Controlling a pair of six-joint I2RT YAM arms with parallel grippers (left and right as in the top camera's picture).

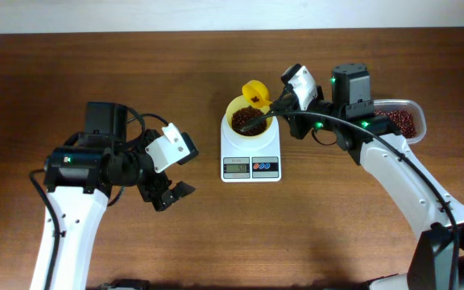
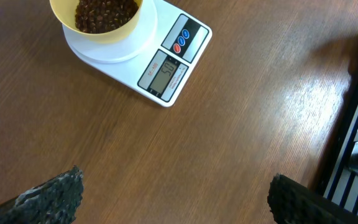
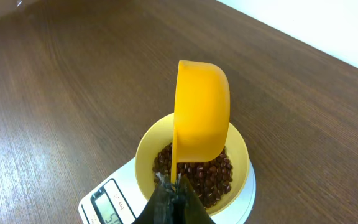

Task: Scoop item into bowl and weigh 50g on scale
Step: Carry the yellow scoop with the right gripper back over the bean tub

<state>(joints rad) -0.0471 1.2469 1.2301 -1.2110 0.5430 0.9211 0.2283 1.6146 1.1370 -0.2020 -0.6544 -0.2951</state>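
Note:
The pale-yellow bowl stands on the white scale and holds a heap of dark reddish-brown beans. My right gripper is shut on the handle of an orange-yellow scoop, which is tipped on its side over the bowl. In the right wrist view the scoop hangs above the beans in the bowl. My left gripper is open and empty over the bare table left of the scale. The left wrist view shows the bowl, the beans and the scale.
A clear plastic tub with more beans stands at the right behind my right arm. The table's far edge meets a pale wall at the top.

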